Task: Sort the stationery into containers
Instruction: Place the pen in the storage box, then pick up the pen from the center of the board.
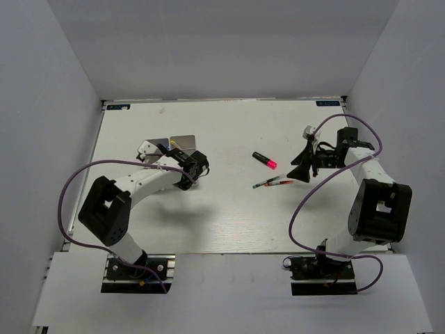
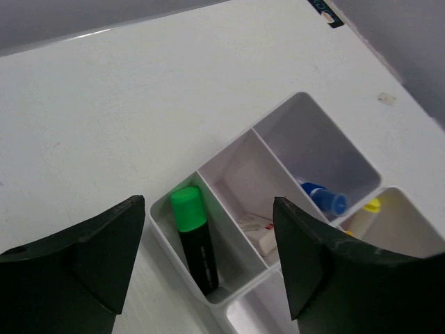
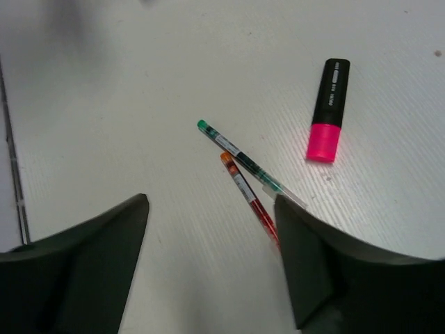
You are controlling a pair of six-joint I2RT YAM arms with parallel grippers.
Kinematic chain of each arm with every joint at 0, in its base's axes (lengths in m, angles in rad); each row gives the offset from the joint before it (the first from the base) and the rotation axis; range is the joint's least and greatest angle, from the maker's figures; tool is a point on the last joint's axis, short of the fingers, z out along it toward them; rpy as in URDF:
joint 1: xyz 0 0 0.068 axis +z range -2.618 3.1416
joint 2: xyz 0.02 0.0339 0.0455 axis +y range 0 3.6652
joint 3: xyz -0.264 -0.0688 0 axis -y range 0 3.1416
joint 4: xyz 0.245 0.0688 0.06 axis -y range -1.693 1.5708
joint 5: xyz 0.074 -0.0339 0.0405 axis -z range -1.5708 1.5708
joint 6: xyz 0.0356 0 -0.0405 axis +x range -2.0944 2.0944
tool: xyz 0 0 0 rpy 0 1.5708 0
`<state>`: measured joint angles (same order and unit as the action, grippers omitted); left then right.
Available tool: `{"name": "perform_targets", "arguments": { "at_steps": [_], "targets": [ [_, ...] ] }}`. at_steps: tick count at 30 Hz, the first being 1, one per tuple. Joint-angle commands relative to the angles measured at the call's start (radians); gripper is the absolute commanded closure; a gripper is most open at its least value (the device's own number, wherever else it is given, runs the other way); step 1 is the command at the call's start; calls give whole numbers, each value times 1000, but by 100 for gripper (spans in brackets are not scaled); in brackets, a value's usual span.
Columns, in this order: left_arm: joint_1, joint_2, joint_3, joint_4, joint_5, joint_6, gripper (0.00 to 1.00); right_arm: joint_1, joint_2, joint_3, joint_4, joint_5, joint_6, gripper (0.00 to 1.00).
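Observation:
In the left wrist view the pale compartment tray (image 2: 295, 99) lies just below my left gripper (image 2: 210, 205), which is open and empty. A black highlighter with a green cap (image 2: 192, 236) rests in the tray's nearest slot. The slot beside it holds an eraser (image 2: 261, 234), and a blue-capped pen (image 2: 324, 197) and a yellow one (image 2: 373, 205) lie further right. Seen from above, the tray (image 1: 184, 141) sits at the left gripper (image 1: 170, 149). My right gripper (image 3: 212, 202) is open over bare table, right of a red pen (image 3: 248, 193), a green pen (image 3: 245, 162) and a pink-capped highlighter (image 3: 328, 111).
The top view shows the pink-capped highlighter (image 1: 264, 160) and the two thin pens (image 1: 273, 183) mid-table, left of the right gripper (image 1: 302, 169). Grey walls close in the white table on three sides. Purple cables loop from both arms.

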<state>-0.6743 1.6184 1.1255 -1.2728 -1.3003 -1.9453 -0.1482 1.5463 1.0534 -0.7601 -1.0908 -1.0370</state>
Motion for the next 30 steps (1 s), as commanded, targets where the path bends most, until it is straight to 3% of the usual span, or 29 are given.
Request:
{"name": "perform_targets", "arguments": {
  "at_steps": [1,2,4,7,8,9,11,12,15,18,24,28,29,30],
  "targets": [
    [-27,-84,83,-112,4,-73,14,2,-8,22,97,37,52,17],
    [-42,-94,83,-134,18,-46,12,2,-9,20,137,46,86,10],
    [-54,-139,96,-125,48,8,9,4,-5,19,202,80,133,10],
    [-76,-233,82,22,108,272,5,9,8,42,280,123,210,10],
    [-76,-270,63,102,169,377,5,21,9,54,316,134,235,10],
    [-76,-311,34,338,220,663,4,32,14,60,332,156,247,10],
    [-76,-469,-97,589,409,924,0,54,24,66,373,213,299,10],
    [-76,-524,-146,797,471,1117,0,71,23,69,402,232,310,10],
    [-67,-698,-301,987,665,1349,0,114,29,63,497,330,360,10],
    [-67,-765,-302,1038,759,1473,0,145,24,50,582,437,396,10],
    [-57,-802,-288,943,878,1539,0,233,20,59,728,667,469,10],
    [-57,-825,-288,922,921,1566,0,228,81,132,720,600,522,10],
    [-57,-841,-288,909,921,1577,0,229,125,236,609,579,520,10],
    [-57,-850,-299,896,934,1588,0,237,182,275,569,551,511,22]
  ]
}}
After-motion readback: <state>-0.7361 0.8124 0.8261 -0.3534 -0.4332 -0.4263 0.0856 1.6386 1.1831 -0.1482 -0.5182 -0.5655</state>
